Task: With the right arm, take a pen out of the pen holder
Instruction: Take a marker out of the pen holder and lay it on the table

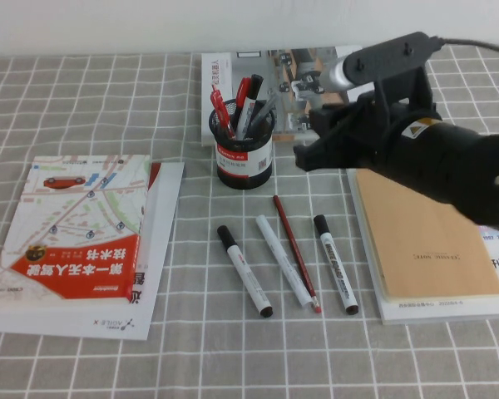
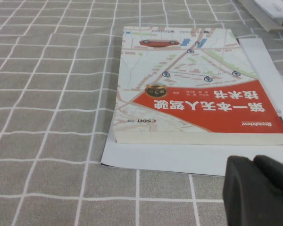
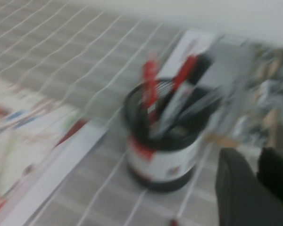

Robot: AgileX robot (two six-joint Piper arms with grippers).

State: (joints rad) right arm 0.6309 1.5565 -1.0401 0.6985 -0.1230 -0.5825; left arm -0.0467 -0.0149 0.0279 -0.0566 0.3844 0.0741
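pen holder [image 1: 244, 158]: black mesh cylinder with a red-and-white label band round its lower wall, upright on the grey checked tablecloth [image 1: 108, 108]; it sits just ahead of the right gripper [image 1: 304, 158], on that gripper's robot-left side, near but apart
pens [image 1: 241, 104] inside are red ones and black markers, long axes close to vertical, upper ends fanned out above the rim
right arm comes in from the robot's right with the forearm raised well above the table, gripper aimed sideways at the holder from above rim height; can't tell whether it's open or closed
on the robot's side of that gripper, flat on the cloth and roughly parallel: black-capped marker [image 1: 244, 270], white pen [image 1: 284, 259], red pencil [image 1: 297, 253], second marker [image 1: 336, 264]
tan notebook [image 1: 416, 249] lies under the arm, glossy magazine [image 1: 291, 66] beyond the holder
left gripper [image 2: 253, 165] has its tips pressed together over the cloth; ahead of it, a red map-cover book [image 2: 198, 89] lies flat on a white sheet [image 2: 179, 162]
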